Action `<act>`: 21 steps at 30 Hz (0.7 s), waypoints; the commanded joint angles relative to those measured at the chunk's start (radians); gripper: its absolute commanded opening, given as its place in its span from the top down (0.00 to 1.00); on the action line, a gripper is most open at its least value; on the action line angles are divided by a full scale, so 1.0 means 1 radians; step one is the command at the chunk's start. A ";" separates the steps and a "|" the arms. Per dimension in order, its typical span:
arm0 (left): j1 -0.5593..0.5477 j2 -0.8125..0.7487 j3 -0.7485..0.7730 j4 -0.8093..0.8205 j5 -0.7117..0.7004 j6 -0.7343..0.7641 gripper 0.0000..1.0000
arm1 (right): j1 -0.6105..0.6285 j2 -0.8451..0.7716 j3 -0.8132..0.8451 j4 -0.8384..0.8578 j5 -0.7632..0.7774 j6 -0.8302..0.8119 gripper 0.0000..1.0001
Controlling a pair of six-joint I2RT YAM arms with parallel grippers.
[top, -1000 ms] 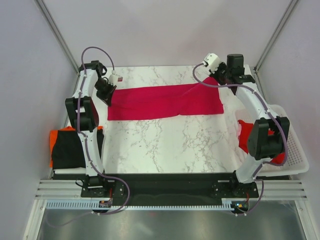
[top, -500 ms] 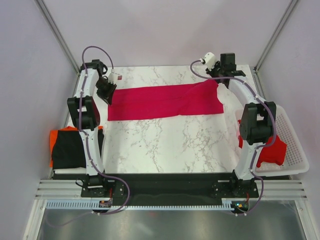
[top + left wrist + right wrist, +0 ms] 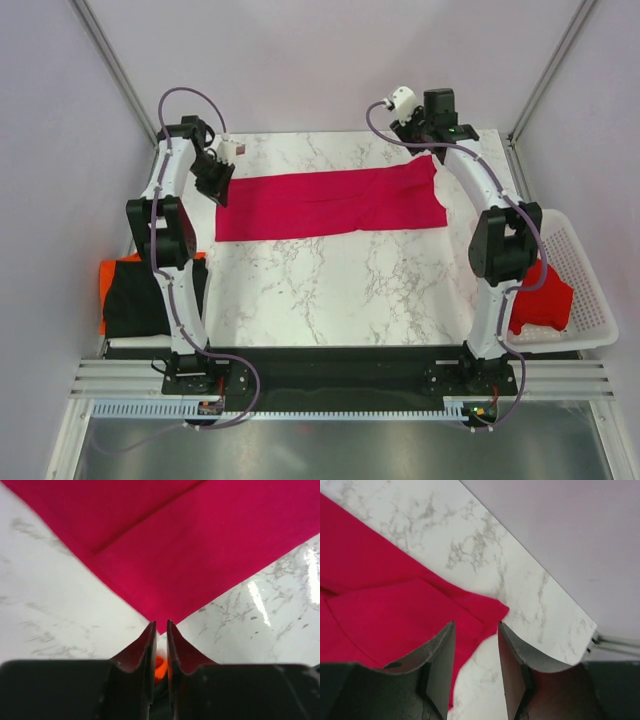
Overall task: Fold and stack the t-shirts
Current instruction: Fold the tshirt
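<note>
A crimson-pink t-shirt (image 3: 330, 203) lies folded into a long flat band across the back of the marble table (image 3: 330, 290). My left gripper (image 3: 218, 187) is at the band's left end. In the left wrist view its jaws (image 3: 160, 624) stand a narrow gap apart, with the shirt's (image 3: 200, 545) corner tip just ahead of them and nothing between. My right gripper (image 3: 428, 143) hangs over the band's far right corner. Its jaws (image 3: 476, 624) are open, with the shirt (image 3: 380, 610) corner lying free below.
A black t-shirt (image 3: 140, 295) lies on an orange one (image 3: 108, 270) off the table's left edge. A white lattice basket (image 3: 588, 300) at the right holds a crumpled red t-shirt (image 3: 545, 300). The back wall (image 3: 560, 530) rises just behind the table's rear edge.
The right gripper has opened, the left only a crack, and both have let go of the shirt's end corners. The right arm has drawn back and left toward the rear edge, uncovering the red shirt in the basket.
</note>
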 commanded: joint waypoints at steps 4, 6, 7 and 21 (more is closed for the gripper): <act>-0.013 0.039 -0.134 -0.007 0.147 -0.036 0.84 | 0.050 0.221 0.247 -0.158 -0.083 0.066 0.53; -0.015 0.036 -0.167 0.016 0.162 -0.045 0.84 | 0.055 0.280 0.290 -0.171 -0.074 0.064 0.53; -0.015 0.041 -0.171 0.018 0.162 -0.047 0.84 | 0.057 0.300 0.330 -0.178 -0.068 0.063 0.53; -0.015 0.082 -0.210 0.039 0.148 -0.067 0.85 | 0.064 0.440 0.386 -0.190 -0.085 0.060 0.53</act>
